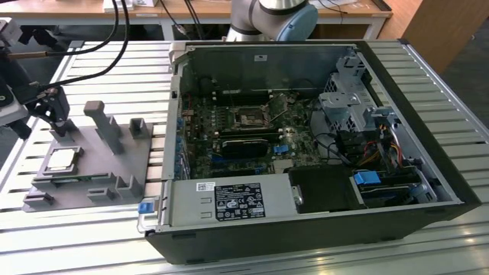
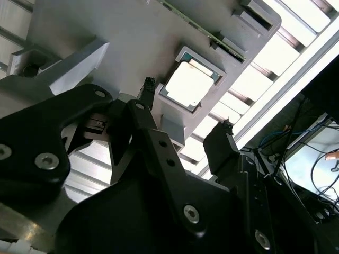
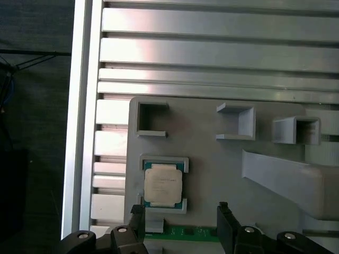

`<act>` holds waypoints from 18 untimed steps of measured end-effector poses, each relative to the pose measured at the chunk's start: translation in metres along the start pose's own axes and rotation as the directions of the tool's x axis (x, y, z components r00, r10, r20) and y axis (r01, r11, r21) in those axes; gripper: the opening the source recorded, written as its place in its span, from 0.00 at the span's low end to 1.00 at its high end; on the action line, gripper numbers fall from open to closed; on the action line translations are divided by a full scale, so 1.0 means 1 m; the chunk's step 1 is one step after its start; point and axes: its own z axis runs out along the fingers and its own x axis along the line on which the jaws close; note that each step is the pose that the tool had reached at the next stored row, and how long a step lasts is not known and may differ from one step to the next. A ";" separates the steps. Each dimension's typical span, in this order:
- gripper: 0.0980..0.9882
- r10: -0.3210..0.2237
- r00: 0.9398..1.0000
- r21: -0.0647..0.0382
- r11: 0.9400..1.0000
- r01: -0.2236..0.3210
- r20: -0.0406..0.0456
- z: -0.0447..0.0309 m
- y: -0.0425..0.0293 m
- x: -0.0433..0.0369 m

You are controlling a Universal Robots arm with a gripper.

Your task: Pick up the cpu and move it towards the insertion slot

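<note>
Claw (image 3: 180,211) points downward; fingers (image 3: 226,225) spread apart.

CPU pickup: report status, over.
Open hand empty, poised over the cpu. Chip seated in the grey fixture pocket, not gripped. The insertion slot lies apart, inside the computer case. Nothing blocks the chip.

The cpu (image 1: 63,159) is being cradled flat in a recess of the grey fixture (image 1: 91,163), which is being borne by the slatted metal table (image 1: 99,63) at the exterior view's left. The gripper (image 1: 52,117) is being suspended just above the fixture, near the cpu. The insertion slot (image 1: 251,118) is being housed inside the open computer case (image 1: 306,229), well apart from the cpu.
</note>
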 end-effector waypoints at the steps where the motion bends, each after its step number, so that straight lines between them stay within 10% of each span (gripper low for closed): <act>1: 0.62 0.000 1.000 0.000 1.000 0.000 0.000 0.0012 -0.0003 0.0004; 18: 0.62 -0.004 1.000 0.000 1.000 0.004 0.000 0.0255 -0.0053 0.0057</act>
